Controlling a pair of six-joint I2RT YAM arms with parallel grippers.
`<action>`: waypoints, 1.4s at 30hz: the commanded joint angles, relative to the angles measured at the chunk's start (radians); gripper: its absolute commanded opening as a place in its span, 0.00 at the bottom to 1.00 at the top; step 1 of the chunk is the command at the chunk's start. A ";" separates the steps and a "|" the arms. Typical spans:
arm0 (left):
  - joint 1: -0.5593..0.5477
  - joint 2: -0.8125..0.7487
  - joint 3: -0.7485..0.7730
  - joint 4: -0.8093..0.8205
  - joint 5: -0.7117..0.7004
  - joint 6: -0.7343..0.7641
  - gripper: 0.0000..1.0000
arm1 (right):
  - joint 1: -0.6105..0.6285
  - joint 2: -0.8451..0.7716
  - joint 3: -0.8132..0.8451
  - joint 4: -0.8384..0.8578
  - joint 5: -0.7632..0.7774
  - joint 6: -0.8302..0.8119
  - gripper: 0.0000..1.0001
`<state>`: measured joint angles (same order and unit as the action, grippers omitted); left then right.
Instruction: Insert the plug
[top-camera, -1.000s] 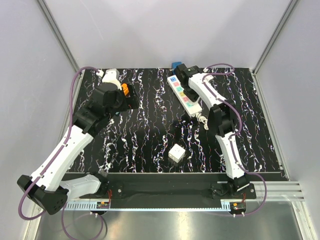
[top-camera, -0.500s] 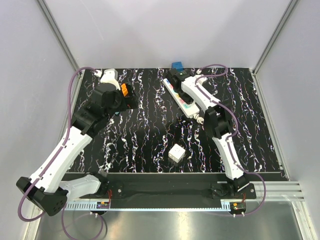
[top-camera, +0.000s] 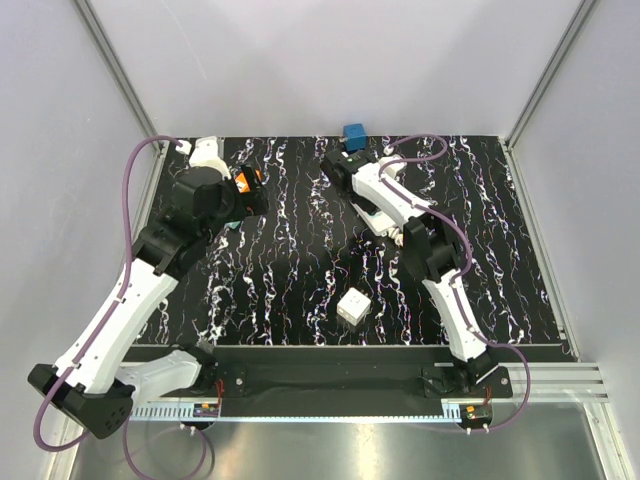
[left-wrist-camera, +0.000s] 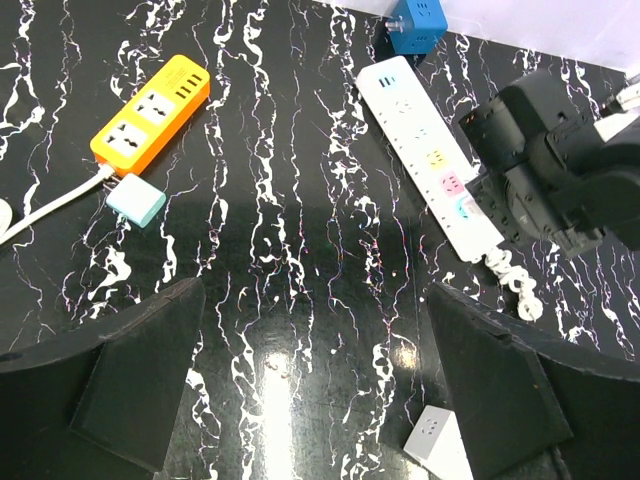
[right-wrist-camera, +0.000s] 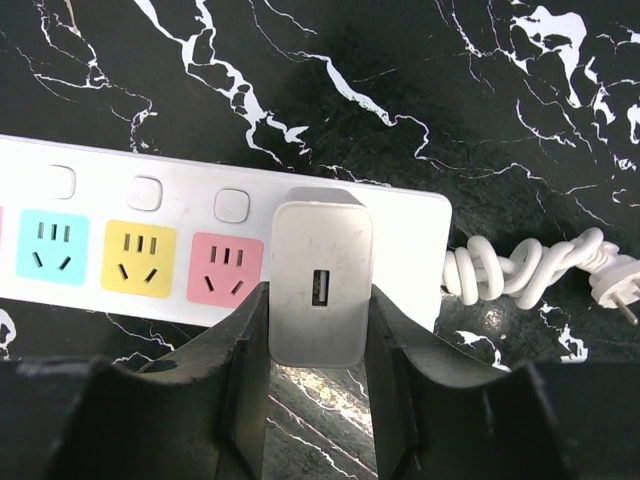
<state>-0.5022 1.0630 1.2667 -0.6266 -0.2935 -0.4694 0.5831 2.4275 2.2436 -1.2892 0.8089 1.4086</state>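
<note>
Seemingly the job is midway. From the right wrist, the right claw (right-wrist-camera: 318, 315) pinches a white USB charger plug (right-wrist-camera: 320, 280) by its sides. The plug sits directly over the white power strip (right-wrist-camera: 150, 200), at the end socket between the pink socket (right-wrist-camera: 226, 266) and the coiled cord (right-wrist-camera: 520, 265). Whether its prongs have entered the strip is hidden beneath its body.

From the left wrist, the left claw (left-wrist-camera: 320, 390) hangs spread and empty, well apart from the strip. An orange power strip (left-wrist-camera: 150, 112) lies farther off on the counter (left-wrist-camera: 300, 250).

From above, the right arm covers most of the strip, and a white cube adapter (top-camera: 352, 307) lies well apart from it.

Left to do, I judge: press the charger fully home and let go.
</note>
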 joint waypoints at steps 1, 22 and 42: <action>0.005 -0.023 -0.001 0.053 -0.032 -0.005 0.99 | 0.001 0.047 -0.131 -0.090 -0.106 0.024 0.00; 0.010 -0.006 -0.004 0.056 -0.029 -0.002 0.99 | -0.135 -0.070 -0.394 0.271 -0.366 -0.264 0.00; 0.019 -0.008 -0.009 0.061 -0.033 0.003 0.99 | -0.103 0.031 -0.325 0.151 -0.205 -0.307 0.00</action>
<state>-0.4889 1.0626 1.2652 -0.6258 -0.3000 -0.4698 0.4911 2.3047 2.0094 -1.0191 0.6579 1.1030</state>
